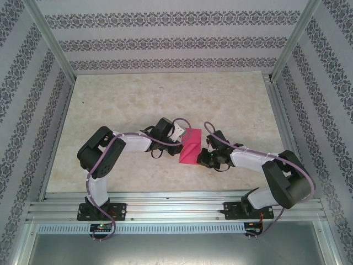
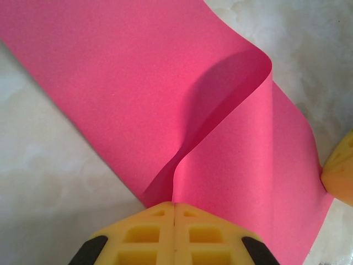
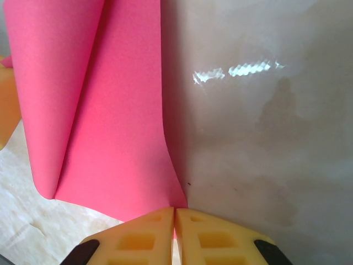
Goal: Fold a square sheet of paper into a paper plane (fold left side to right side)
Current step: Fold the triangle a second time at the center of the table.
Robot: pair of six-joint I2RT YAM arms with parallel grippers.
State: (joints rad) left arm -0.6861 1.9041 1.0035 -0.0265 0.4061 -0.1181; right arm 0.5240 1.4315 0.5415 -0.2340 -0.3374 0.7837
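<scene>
**Pinching a pink sheet between two robot grippers**

Seen from above, two arms are bolted to a metal rail (image 1: 176,207) at the 6 o'clock edge. Both bend inward over a pale marbled table (image 1: 165,99). The square sheet of paper (image 1: 192,146) sits just off the table's centre, toward 4 o'clock. It is bright pink and folded over on itself. The left gripper (image 1: 177,144) meets it at its 9 o'clock side, and the right gripper (image 1: 203,157) at about 4 o'clock.

From the left wrist, the yellow fingertips (image 2: 149,232) are pressed together at 6 o'clock, clamping the paper's near edge. One layer curls up and over toward 1 o'clock, casting a shadow on the layer beneath.

From the right wrist, that gripper's fingertips are likewise closed at 6 o'clock on a corner of the sheet. The paper stretches toward 11 o'clock, with a rounded fold at 8 o'clock.

Beyond the table, patterned wallpaper (image 1: 165,44) lines the enclosure at 12 o'clock
</scene>
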